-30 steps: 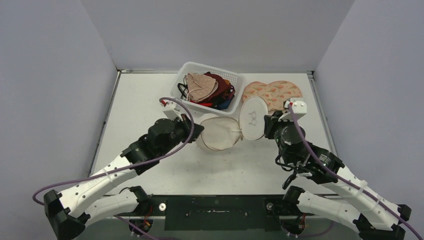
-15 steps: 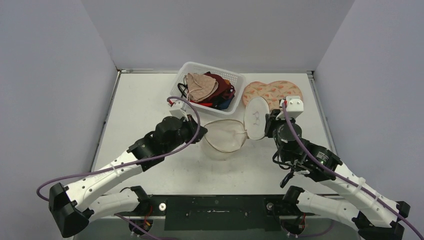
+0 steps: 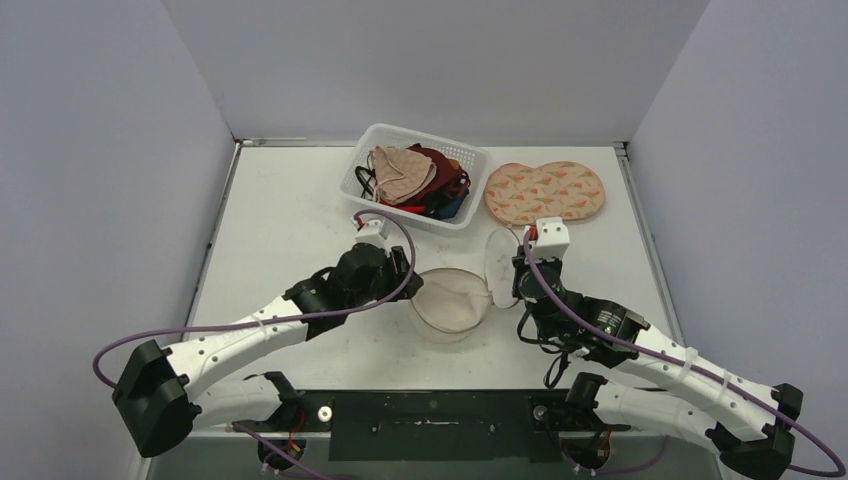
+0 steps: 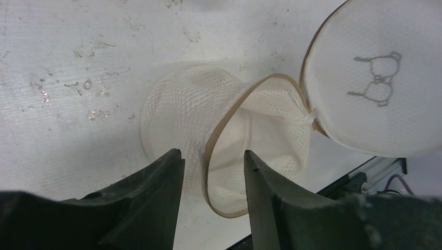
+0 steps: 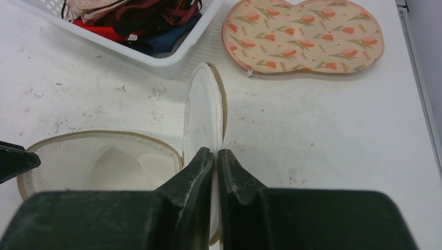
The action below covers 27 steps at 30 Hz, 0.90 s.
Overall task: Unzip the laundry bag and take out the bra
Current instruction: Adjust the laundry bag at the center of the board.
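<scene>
One grip has been let go: the left fingers (image 4: 212, 157) are now spread astride the rim of the laundry bag (image 3: 450, 302), left in the middle of the desk (image 3: 290, 200). Its lid (image 5: 204, 112) is kept pinched upright by the right fingers (image 5: 215, 153), so the bra, not made out here, may be reached for next

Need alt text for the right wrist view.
The right pincer is shut on the upright round flap of an open white mesh laundry bag. Behind, a white basket of garments and a peach floral pouch lie on the table.
</scene>
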Available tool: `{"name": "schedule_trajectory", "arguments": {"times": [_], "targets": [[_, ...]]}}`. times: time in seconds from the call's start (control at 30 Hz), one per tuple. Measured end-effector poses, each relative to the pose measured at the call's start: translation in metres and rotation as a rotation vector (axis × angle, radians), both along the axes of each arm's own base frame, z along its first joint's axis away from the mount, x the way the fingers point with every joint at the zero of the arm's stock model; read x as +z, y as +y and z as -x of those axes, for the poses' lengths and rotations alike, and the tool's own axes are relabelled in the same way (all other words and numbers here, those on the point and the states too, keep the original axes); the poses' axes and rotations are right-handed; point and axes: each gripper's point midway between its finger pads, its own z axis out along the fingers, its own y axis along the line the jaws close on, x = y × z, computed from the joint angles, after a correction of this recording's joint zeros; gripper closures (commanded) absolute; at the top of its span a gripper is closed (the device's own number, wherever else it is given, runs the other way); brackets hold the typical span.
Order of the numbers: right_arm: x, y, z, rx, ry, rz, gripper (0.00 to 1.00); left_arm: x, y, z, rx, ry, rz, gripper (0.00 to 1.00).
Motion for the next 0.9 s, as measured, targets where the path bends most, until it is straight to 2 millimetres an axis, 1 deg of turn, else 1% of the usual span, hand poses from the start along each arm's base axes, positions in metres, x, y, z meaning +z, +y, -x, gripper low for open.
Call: {"name": "schedule_trajectory", "arguments": {"times": [0.07,0.17,0.23,0.3,0.37,0.43,0.47,0.57,0.67,0.77,0.87,0.9], "targets": [[0.0,0.001,0.001,-0.001,0.0,-0.012,0.95,0.009,0.0,0.0,-0.001,-0.013,0.012,0.44],[0.001,0.002,0.001,-0.002,0.001,-0.025,0.95,0.033,-0.002,0.006,-0.011,-0.052,0.063,0.44],[0.004,0.004,0.002,0.001,-0.001,-0.036,0.95,0.048,-0.007,0.013,-0.028,-0.072,0.105,0.44],[0.012,0.006,0.002,0.005,-0.007,-0.066,0.95,0.061,-0.017,0.021,-0.057,-0.09,0.155,0.45],[0.022,0.007,0.003,0.011,-0.018,-0.101,0.95,0.067,-0.034,0.03,-0.1,-0.092,0.198,0.45],[0.036,0.01,0.005,0.022,-0.032,-0.153,0.95,0.061,-0.056,0.038,-0.15,-0.074,0.216,0.46],[0.043,0.011,0.006,0.028,-0.039,-0.179,0.95,0.054,-0.065,0.04,-0.169,-0.059,0.21,0.48],[0.064,0.014,0.01,0.053,-0.055,-0.263,0.95,0.025,-0.09,0.045,-0.213,-0.006,0.17,0.57],[0.076,0.017,0.015,0.077,-0.06,-0.329,0.95,-0.002,-0.102,0.044,-0.226,0.038,0.13,0.68],[0.08,0.019,0.019,0.097,-0.053,-0.376,0.95,-0.016,-0.111,0.04,-0.227,0.055,0.113,0.75],[0.084,0.021,0.024,0.116,-0.046,-0.423,0.95,-0.021,-0.121,0.034,-0.224,0.054,0.113,0.75],[0.084,0.021,0.025,0.12,-0.044,-0.433,0.95,-0.023,-0.124,0.032,-0.221,0.052,0.113,0.72]]}}
